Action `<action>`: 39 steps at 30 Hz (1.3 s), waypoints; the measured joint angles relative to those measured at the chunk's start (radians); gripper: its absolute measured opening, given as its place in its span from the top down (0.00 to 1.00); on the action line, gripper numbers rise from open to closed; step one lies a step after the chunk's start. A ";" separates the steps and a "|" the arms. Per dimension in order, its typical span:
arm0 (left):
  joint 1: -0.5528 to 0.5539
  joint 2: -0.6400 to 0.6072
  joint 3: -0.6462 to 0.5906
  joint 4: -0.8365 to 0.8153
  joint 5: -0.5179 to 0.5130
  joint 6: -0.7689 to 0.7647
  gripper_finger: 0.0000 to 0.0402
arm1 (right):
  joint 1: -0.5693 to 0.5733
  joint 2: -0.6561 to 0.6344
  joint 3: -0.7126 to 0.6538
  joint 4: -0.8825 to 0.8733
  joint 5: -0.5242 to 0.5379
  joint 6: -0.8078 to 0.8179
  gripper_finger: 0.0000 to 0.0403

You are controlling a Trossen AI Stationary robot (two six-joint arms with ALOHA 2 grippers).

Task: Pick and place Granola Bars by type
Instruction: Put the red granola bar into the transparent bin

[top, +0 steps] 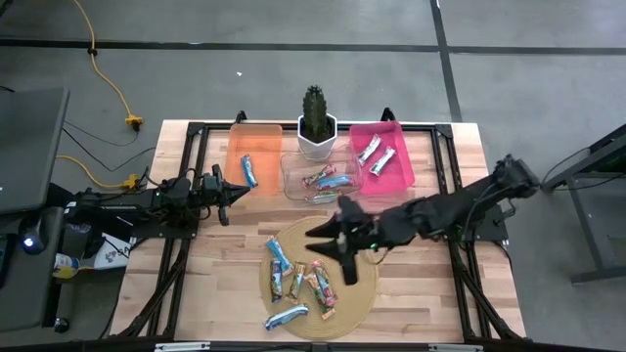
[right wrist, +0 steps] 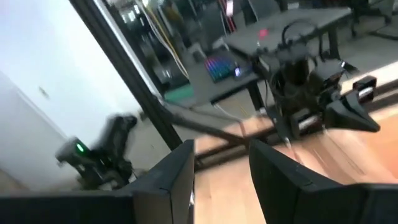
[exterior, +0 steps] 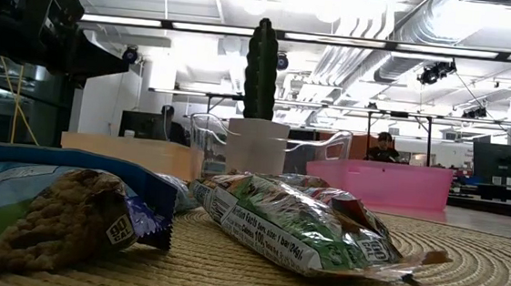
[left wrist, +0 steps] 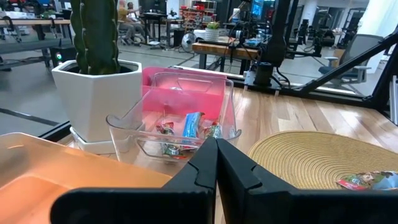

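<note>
Now the sorting is partway through: the right hand [top: 337, 256] hovers over the round woven mat [top: 360, 293] near the table's front edge, fingers parted and empty, among the loose granola bars [top: 298, 279] that lie there. More bars already sit in the bins along the back edge: one in the orange bin [top: 256, 137], several in the clear bin [top: 293, 176], two in the pink bin [top: 386, 132]. I judge the next move is to lower onto one bar, pinch it alone without dragging its neighbours, and carry it to the matching bin. The left hand [top: 238, 192] waits closed and empty beside the orange bin. A potted cactus [top: 316, 119] stands behind the clear bin. The wooden table [top: 430, 293] sits in a workshop with desks, monitors and a seated person far behind.
</note>
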 joint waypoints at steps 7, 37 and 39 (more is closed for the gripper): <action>0.000 0.000 0.000 0.000 0.000 0.000 1.00 | 0.004 0.240 0.390 -0.456 -0.020 0.101 0.66; 0.000 0.000 0.000 0.000 0.000 0.000 1.00 | -0.020 0.525 0.188 -0.704 -0.357 0.900 0.66; 0.000 0.000 0.000 0.000 0.000 0.000 1.00 | -0.020 0.525 0.148 -0.662 -0.368 0.909 0.66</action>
